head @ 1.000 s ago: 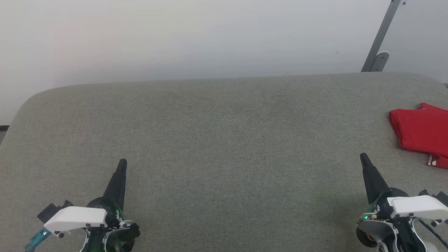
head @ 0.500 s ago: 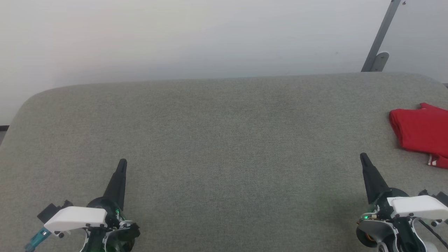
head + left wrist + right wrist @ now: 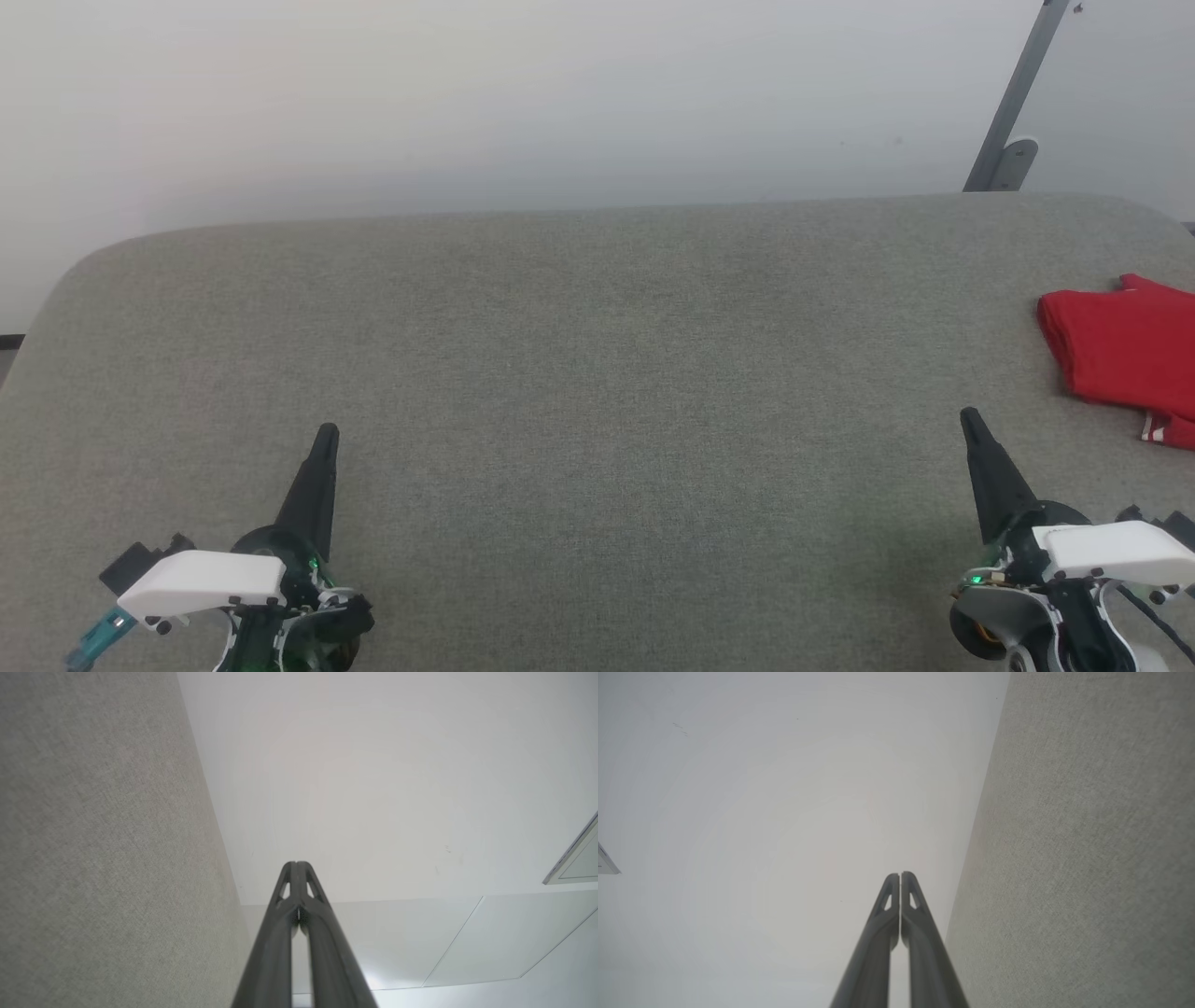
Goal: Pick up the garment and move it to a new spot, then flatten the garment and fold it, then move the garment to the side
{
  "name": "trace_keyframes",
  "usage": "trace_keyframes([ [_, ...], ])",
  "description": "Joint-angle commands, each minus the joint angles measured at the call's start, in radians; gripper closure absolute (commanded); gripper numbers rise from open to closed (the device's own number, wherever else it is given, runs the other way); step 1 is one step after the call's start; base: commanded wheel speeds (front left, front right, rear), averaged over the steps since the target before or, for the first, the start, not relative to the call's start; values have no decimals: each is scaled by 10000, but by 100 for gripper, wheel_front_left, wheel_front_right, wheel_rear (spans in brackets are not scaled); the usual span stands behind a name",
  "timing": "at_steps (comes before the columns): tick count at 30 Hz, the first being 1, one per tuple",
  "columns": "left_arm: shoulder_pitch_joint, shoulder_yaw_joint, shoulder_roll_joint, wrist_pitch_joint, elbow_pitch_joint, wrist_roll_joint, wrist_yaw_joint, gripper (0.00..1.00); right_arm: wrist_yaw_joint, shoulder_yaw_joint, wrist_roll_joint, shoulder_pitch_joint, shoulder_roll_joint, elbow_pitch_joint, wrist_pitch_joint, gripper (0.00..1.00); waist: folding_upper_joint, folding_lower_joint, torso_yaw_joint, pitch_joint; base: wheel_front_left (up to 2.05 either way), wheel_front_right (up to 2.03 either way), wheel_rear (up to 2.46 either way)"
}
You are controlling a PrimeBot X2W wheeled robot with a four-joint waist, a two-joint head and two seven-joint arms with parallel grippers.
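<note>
Your red jersey shirt (image 3: 1125, 350) is lying folded at three o'clock. Your left gripper (image 3: 326, 435) and right gripper (image 3: 969, 418) are pinching closed on nothing.

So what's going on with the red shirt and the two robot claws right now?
shirt: looks folded, lying at the right edge of the table, partly cut off by the picture, nothing touching it.
left gripper: shut, holding nothing.
right gripper: shut, holding nothing, near the shirt but apart from it.
</note>
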Motion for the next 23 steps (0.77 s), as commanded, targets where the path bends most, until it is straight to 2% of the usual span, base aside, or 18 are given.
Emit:
trace_keyframes([
  [1, -114, -5, -25, 27, -12, -35, -29, 100, 0, -11, 42, -50, 36, -36, 20, 100, 0, 0, 0, 0, 0, 0, 0],
  [23, -114, -4, -25, 27, -12, -35, -29, 100, 0, -9, 43, -49, 36, -36, 21, 100, 0, 0, 0, 0, 0, 0, 0],
])
